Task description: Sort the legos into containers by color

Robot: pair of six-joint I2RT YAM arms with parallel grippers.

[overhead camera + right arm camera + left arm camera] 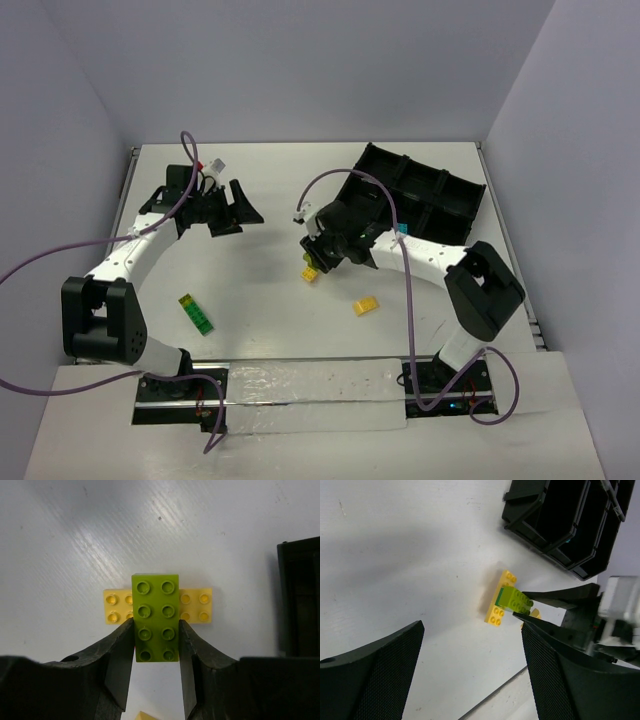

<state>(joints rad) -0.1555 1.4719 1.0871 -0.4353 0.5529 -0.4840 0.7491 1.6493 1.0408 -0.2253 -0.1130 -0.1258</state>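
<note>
Green brick [155, 617] pinched in right hand [156, 630], hiding yellow brick [117, 606] middle; left hand [472, 630] spread wide, empty.

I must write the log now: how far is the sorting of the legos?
Done: little; only a cyan speck shows at the tray. In hand: the right gripper is shut on a green brick sitting across a yellow one. Remaining: a loose yellow brick and a green-yellow stack; the left gripper is open.
</note>
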